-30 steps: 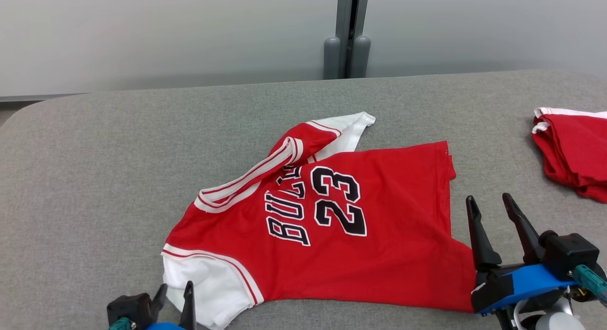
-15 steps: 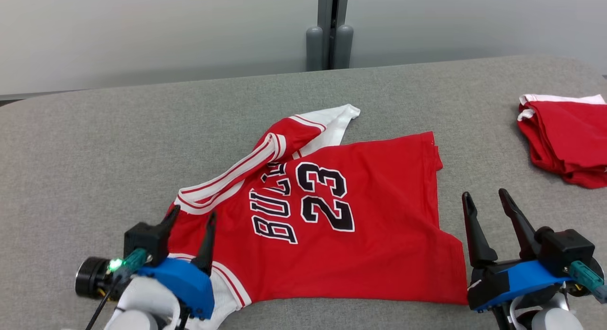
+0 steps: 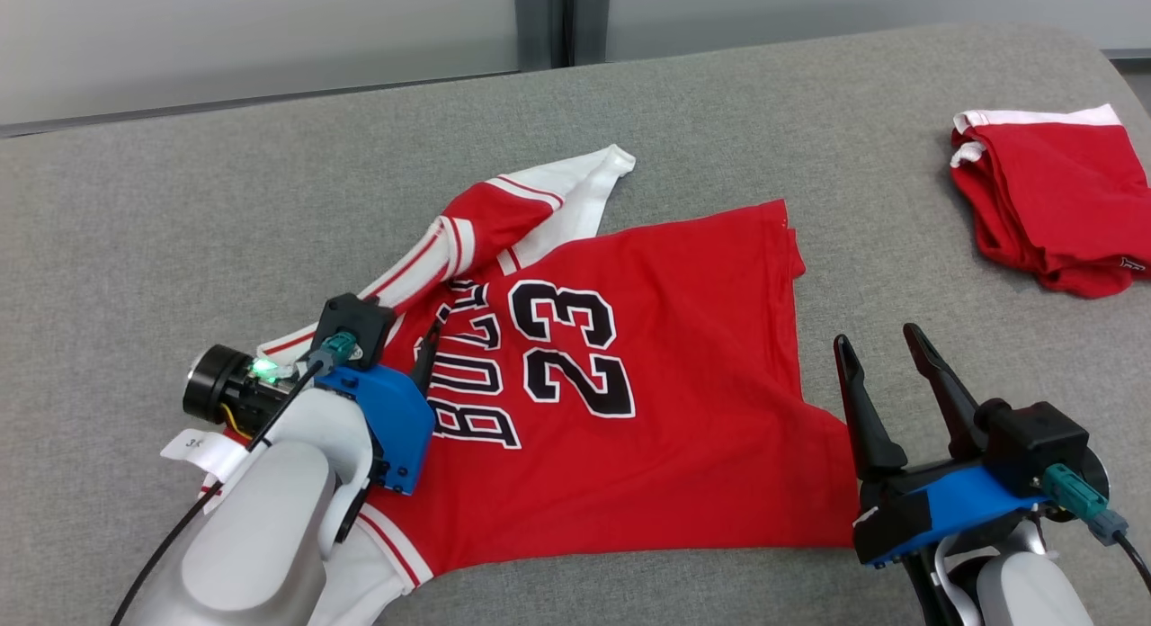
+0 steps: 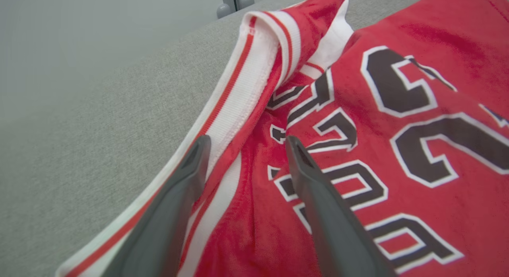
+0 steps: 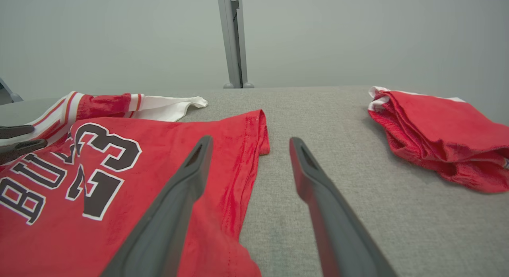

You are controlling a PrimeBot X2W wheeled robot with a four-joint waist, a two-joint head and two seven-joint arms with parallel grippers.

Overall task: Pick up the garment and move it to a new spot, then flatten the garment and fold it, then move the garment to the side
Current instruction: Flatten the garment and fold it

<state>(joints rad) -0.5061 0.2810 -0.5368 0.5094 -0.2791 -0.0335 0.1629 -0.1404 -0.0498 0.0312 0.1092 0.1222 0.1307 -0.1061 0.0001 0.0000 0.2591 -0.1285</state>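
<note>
- Garment position: the red jersey (image 3: 629, 401) lies on the grey padded table (image 3: 180, 203) near the middle of the head view. Its number side is up, the neck end toward 9 o'clock and the hem (image 3: 791, 248) toward 3 o'clock.
- Garment condition: it is not flat. The striped neck trim (image 4: 246, 82) is rolled over the lettering, and one white sleeve (image 3: 584, 190) points toward 12 o'clock.
- Left gripper (image 4: 247, 143): the fingers are spread and hold nothing. In the left wrist view they straddle the rolled trim, one over the white band, the other over the lettering. Whether the tips touch cloth cannot be told.
- Right gripper (image 3: 877, 338): the fingers are spread and empty, at 4 o'clock of the jersey, just beside its lower hem corner (image 3: 832, 464) and over bare table.
- Second red garment (image 3: 1052, 203): it lies folded at 2 o'clock, well apart from the jersey.
- Risk, layered pinch: closing on the roll would likely catch several layers at once, so a lift would carry the fold along rather than open it.
- Risk, unanchored pull: if the left gripper draws toward 9 o'clock while the right one idles, the whole jersey would probably slide and gather new creases, since nothing holds the hem.
- Risk, slip: a shallow bite on the thick ribbed band may let go mid-pull.
</note>
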